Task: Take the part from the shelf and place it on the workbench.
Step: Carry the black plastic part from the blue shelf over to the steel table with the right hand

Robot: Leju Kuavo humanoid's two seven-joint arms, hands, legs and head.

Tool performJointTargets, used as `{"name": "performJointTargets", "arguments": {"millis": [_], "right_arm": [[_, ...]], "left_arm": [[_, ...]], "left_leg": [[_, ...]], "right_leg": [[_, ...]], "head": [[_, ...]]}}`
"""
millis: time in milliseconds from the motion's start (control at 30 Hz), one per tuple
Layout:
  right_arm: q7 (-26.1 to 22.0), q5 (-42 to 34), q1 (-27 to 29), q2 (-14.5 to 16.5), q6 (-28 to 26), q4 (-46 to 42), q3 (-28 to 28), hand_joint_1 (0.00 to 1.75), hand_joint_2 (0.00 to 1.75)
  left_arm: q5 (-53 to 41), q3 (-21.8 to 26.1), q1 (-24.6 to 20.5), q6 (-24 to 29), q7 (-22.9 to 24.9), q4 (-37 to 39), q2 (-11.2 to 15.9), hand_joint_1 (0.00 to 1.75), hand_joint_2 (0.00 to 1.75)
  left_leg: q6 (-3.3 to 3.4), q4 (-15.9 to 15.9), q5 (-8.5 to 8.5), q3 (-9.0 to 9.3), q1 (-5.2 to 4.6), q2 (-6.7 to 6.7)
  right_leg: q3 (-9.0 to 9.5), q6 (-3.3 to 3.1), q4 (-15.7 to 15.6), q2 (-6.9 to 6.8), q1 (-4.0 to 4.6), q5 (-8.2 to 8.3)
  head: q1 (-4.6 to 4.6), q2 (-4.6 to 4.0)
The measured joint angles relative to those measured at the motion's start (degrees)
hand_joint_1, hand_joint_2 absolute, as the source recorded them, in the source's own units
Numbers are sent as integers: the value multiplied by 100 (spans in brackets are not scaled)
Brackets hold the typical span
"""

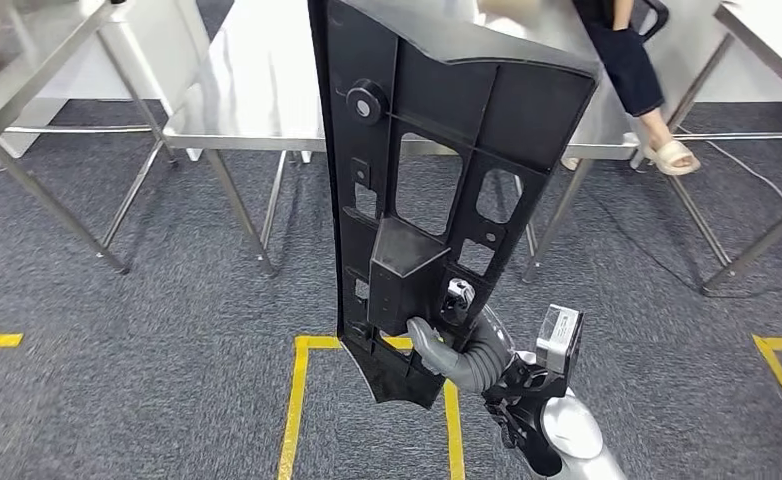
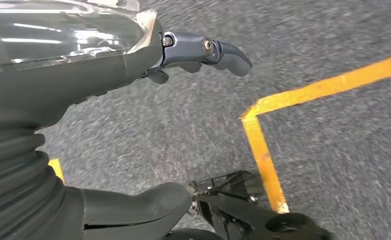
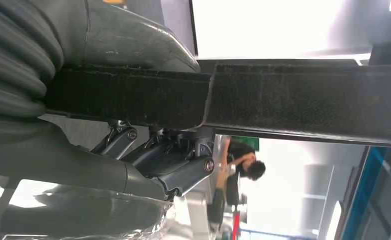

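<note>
Right hand (image 1: 447,345) grips the black plastic panel (image 1: 437,160) near its lower end, holding it upright before the steel workbench (image 1: 257,90). Left hand (image 2: 133,60) holds nothing, fingers spread over grey carpet (image 2: 183,130).

Part (image 1: 437,180) upright before the workbench (image 1: 257,90), person (image 1: 632,70) seemingly behind it.

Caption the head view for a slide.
Right robot hand carries tall black ribbed plastic panel upright toward steel workbench.
</note>
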Motion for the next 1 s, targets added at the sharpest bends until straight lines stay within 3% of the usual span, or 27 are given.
{"name": "performJointTargets", "arguments": {"millis": [33,100,133,200,267,333,400,433,467,533,600,667,733,833,1000], "right_arm": [[-2,1,-5,0,-1,1,0,175,175],[-7,7,-12,1,-4,2,1,175,175],[-9,10,-12,1,-6,2,2,175,175],[-12,14,-1,-2,-7,2,4,175,175],[-14,14,-13,-4,-8,3,6,175,175],[-18,31,-32,-3,-25,5,10,175,175],[-21,57,-29,-5,-56,19,15,175,175],[-21,67,-25,-7,-69,27,18,175,175],[-21,73,-23,-8,-74,34,19,175,175],[-21,88,-33,-9,-76,38,24,175,175],[-23,100,-44,-6,-73,43,36,175,175],[-23,104,-46,-2,-69,50,47,175,175],[-22,104,-54,-1,-68,54,50,175,175],[-23,104,-62,-1,-68,55,54,175,175],[-23,105,-62,-1,-68,57,63,175,175]], "left_arm": [[11,1,0,-10,-7,1,3,0,175],[34,2,-2,-25,-11,4,7,0,175],[42,2,-3,-28,-13,5,6,0,175],[48,2,-12,-29,-16,4,-2,0,175],[55,3,-18,-32,-20,3,-4,0,175],[62,4,-9,-34,-21,3,1,0,175],[73,4,1,-37,-21,4,2,0,175],[83,4,2,-43,-21,5,1,0,175],[92,4,2,-52,-21,5,-2,0,175],[109,5,0,-74,-21,4,-5,0,175],[116,12,-1,-89,-21,4,-1,0,175],[120,20,2,-104,-21,5,10,0,175],[121,23,5,-121,-21,5,11,0,175],[122,24,4,-137,-19,5,2,0,175],[122,26,5,-144,-17,5,1,0,175]], "left_leg": [[9,-391,167,174,20,-142],[39,-840,296,366,37,-349],[67,-893,285,384,21,-357],[153,-918,317,411,1,-208],[244,-968,365,450,8,-62],[289,-987,380,449,-1,65],[293,-985,378,439,-9,175],[289,-984,375,438,-6,211],[281,-984,370,442,1,238],[240,-981,347,464,4,266],[190,-971,317,476,-22,275],[220,-970,315,478,-38,271],[265,-998,329,496,-29,266],[229,-1056,349,522,-21,267],[102,-1095,370,536,-10,267]], "right_leg": [[-10,16,19,71,20,0],[-56,75,41,200,47,14],[-85,119,41,266,51,30],[-144,198,39,328,29,60],[-303,221,289,83,50,-60],[-633,193,971,-246,62,-367],[-922,206,1611,-345,30,-585],[-921,244,1654,-362,10,-575],[-808,294,1475,-375,-9,-490],[-333,373,650,-431,-33,-236],[0,349,83,-463,-30,-105],[55,299,8,-449,-25,-92],[58,292,8,-443,-18,-92],[59,272,9,-440,1,-99],[58,222,13,-441,18,-102]], "head": [[1,0],[9,0],[12,0],[11,0],[46,0],[87,0],[93,0],[96,0],[96,0],[99,0],[96,0],[87,0],[85,0],[83,0],[86,0]]}}
